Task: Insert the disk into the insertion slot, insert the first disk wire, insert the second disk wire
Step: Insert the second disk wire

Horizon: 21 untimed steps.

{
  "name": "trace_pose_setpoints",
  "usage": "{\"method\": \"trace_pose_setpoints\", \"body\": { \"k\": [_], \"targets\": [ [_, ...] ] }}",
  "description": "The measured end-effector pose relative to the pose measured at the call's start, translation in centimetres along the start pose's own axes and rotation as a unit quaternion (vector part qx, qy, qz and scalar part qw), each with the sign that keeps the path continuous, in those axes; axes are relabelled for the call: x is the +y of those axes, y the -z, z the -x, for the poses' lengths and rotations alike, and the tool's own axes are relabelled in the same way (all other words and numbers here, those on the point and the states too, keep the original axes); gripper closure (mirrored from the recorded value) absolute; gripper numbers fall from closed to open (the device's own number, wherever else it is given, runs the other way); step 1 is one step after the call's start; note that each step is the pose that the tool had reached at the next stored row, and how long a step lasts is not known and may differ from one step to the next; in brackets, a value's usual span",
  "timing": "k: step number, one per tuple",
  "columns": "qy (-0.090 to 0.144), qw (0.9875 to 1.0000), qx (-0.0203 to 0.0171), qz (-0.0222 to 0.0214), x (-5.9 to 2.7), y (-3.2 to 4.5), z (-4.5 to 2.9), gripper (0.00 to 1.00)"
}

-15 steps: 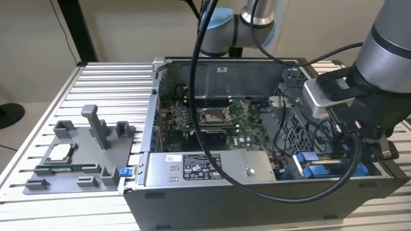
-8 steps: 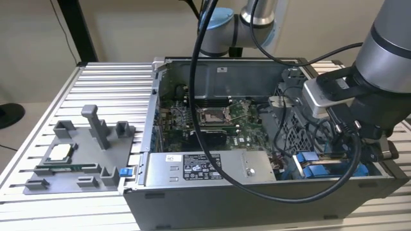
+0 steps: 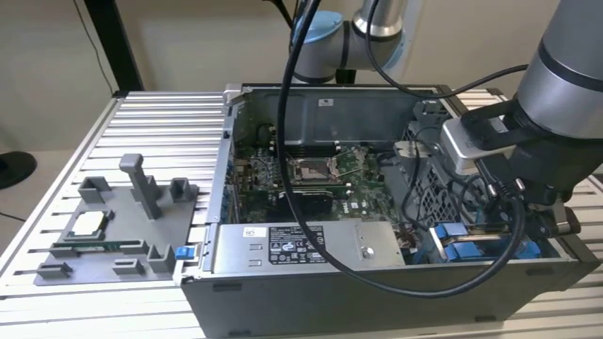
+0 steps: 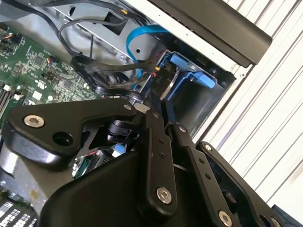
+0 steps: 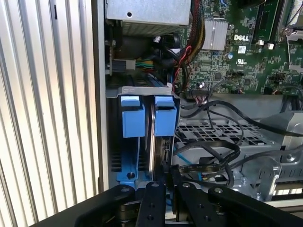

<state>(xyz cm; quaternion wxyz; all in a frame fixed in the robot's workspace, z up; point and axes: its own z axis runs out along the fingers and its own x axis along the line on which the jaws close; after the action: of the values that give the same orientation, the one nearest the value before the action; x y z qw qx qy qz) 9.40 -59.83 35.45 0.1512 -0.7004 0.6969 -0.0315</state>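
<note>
Worktop (image 3: 151, 113): ribbed aluminium slats, running lengthwise across the exterior view. Resting directly on it are 2 items. An open computer case (image 3: 377, 289) occupies the exterior view's right half. A grey fixture plate (image 3: 118, 233) with upright posts lies just beside the case, toward the exterior view's left. The slats also appear alongside the case wall in both wrist views.

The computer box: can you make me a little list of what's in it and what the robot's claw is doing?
place: open computer case on a ribbed metal table
inside: green motherboard, silver power-supply box, black cables
disk: standing on edge in the insertion slot, between blue tabs
gripper: directly over the disk's edge, fingers close together
beside the case: grey parts holder
</note>
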Motion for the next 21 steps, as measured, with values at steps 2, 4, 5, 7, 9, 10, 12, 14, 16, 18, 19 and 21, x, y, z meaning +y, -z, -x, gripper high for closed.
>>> {"method": "trace_pose_setpoints", "body": {
  "k": [2,4,5,7,9,10,12,14,16,18,19,21],
  "targets": [
    [0.001,1.0,0.0016,-0.0013,0.14,-0.17,0.32,1.0],
    [0.002,1.0,0.0045,-0.0036,0.34,-0.33,0.58,1.0],
    [0.002,1.0,0.006,-0.0047,0.5,-0.37,0.62,1.0],
    [0.003,1.0,0.007,-0.0061,0.81,-0.37,0.62,1.0],
    [0.003,0.9999,0.0072,-0.0068,0.96,-0.32,0.63,1.0],
    [0.003,0.9999,0.0072,-0.0068,0.97,-0.32,0.63,1.0],
    [0.003,0.9999,0.0071,-0.0068,0.97,-0.32,0.64,1.0],
    [0.003,0.9999,0.0071,-0.0068,0.99,-0.32,0.63,1.0],
    [0.004,0.9999,0.007,-0.0111,1.18,-0.27,0.65,1.0],
    [0.005,0.9998,0.0069,-0.02,1.57,-0.18,0.65,1.0],
    [0.006,0.9997,0.007,-0.0235,1.77,-0.14,0.65,1.0],
    [0.007,0.9995,0.0079,-0.0285,2.08,-0.05,0.66,1.0]
  ]
}}
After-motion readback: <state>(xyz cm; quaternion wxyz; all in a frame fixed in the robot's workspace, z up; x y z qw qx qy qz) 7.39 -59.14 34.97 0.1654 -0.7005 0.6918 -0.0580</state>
